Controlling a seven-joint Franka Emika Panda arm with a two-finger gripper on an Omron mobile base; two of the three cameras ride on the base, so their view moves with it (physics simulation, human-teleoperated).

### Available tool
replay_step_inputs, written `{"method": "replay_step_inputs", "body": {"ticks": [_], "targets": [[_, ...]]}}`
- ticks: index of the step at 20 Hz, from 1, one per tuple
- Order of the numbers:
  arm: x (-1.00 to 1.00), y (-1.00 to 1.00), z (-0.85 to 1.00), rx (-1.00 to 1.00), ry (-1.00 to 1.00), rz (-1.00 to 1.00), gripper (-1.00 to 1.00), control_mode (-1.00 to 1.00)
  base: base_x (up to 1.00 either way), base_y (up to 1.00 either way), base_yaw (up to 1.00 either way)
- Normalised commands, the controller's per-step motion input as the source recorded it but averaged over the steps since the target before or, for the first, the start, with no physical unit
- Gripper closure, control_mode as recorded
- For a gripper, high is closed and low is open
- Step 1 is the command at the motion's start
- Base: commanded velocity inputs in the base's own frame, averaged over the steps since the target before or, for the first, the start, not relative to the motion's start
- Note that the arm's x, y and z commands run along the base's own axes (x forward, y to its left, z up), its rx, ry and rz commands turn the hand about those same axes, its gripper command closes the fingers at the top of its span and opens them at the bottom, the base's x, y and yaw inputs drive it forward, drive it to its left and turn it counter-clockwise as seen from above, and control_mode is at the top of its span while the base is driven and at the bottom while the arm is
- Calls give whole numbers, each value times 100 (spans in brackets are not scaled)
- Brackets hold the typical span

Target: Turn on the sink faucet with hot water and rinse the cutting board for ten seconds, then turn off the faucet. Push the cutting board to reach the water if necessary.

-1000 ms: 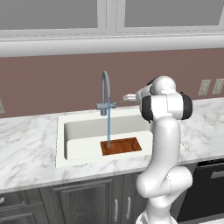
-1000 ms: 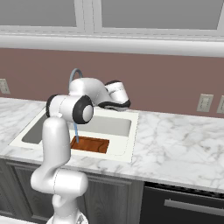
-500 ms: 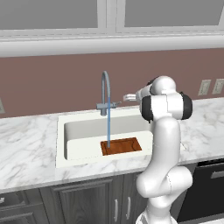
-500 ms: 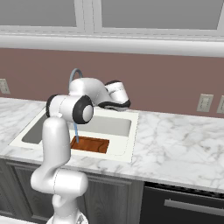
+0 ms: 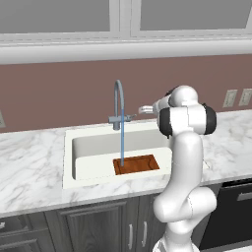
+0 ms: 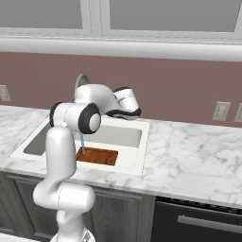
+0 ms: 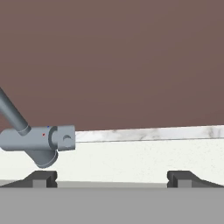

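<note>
While water (image 5: pixel 121 142) hits cutting board (image 5: pixel 137 164) | jaws apparently apart beside faucet (image 5: pixel 118 106)

Sink faucet (image 5: pixel 118 106): smooth, matt grey metal. Sink (image 5: pixel 98 143): plain matt white basin. Counter (image 5: pixel 34 172): white marble, grey-veined, smooth. Cutting board (image 5: pixel 137 164): reddish-brown wood with darker edge. Water (image 5: pixel 121 140): pale-blue, translucent. Wall (image 5: pixel 59 93): flat matt brown.
</note>
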Motion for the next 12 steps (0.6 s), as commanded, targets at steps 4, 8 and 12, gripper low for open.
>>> {"method": "replay_step_inputs", "body": {"ticks": [4,8,12], "targets": [[0,0,0,0,0,0,-100,-100,0,0,0],[0,0,0,0,0,0,-100,-100,0,0,0],[0,0,0,0,0,0,-100,-100,0,0,0]]}}
